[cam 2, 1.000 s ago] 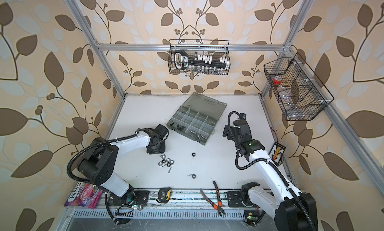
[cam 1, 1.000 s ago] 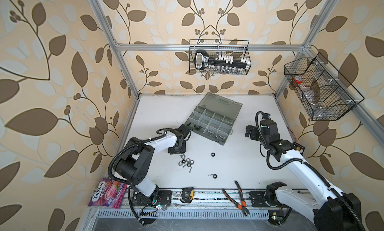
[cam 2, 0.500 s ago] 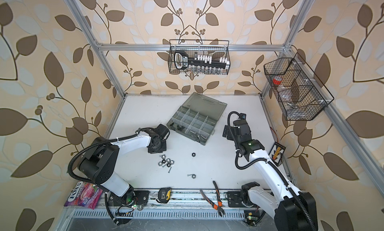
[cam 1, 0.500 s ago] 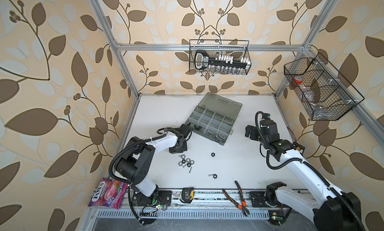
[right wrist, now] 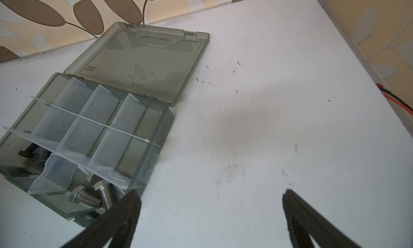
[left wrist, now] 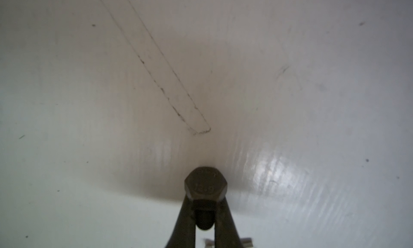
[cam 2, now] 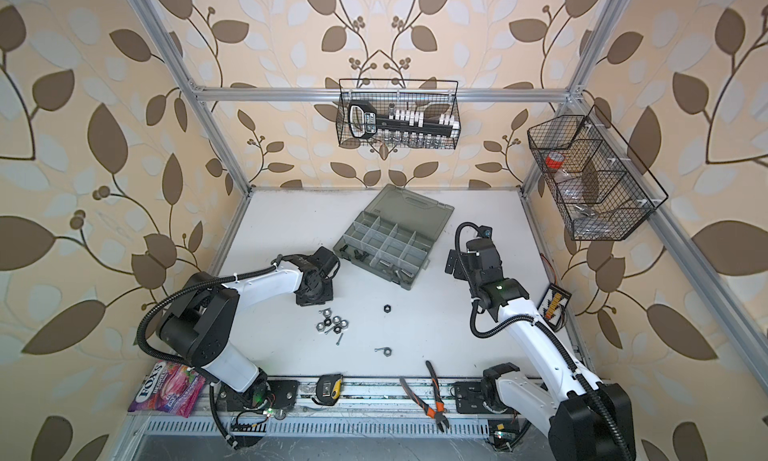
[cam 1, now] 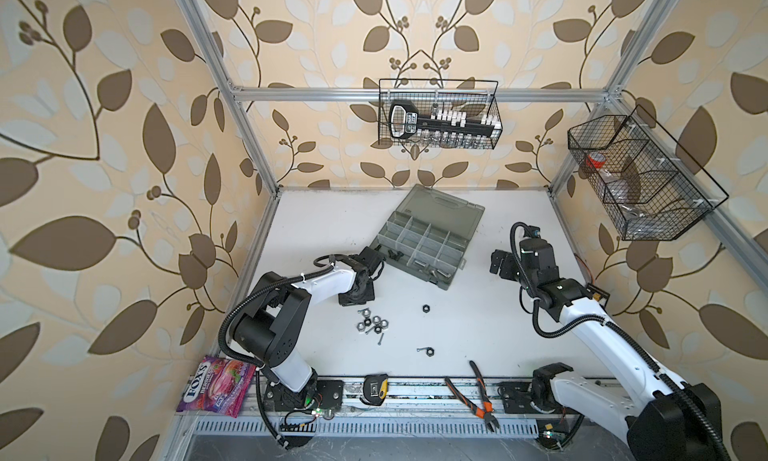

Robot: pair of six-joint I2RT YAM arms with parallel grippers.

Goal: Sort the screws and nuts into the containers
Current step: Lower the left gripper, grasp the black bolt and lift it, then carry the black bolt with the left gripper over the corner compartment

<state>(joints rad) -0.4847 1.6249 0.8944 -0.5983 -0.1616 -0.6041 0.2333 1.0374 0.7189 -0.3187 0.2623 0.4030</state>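
**Black Bolt Gripped: Sorting Partly Complete**

Black bolt (left wrist: 205,186) was clamped by its shank between the nearly closed jaws of the left gripper (left wrist: 204,211), head outward, low over the table (left wrist: 89,124), between the organiser box (cam 1: 419,247) and the loose nuts (cam 1: 372,322). Two compartments of the box already held fasteners: black bolts (cam 1: 392,254) in one, silver bolts (right wrist: 89,195) in another. No nut was visible in any compartment. Unsorted on the table lay those loose nuts, a thin screw (cam 1: 381,340), a black nut (cam 1: 426,308) and an outlying nut (cam 1: 429,350). Progress was judged at roughly half. The right gripper (right wrist: 211,198) hovered empty beside the box, jaws fully apart.
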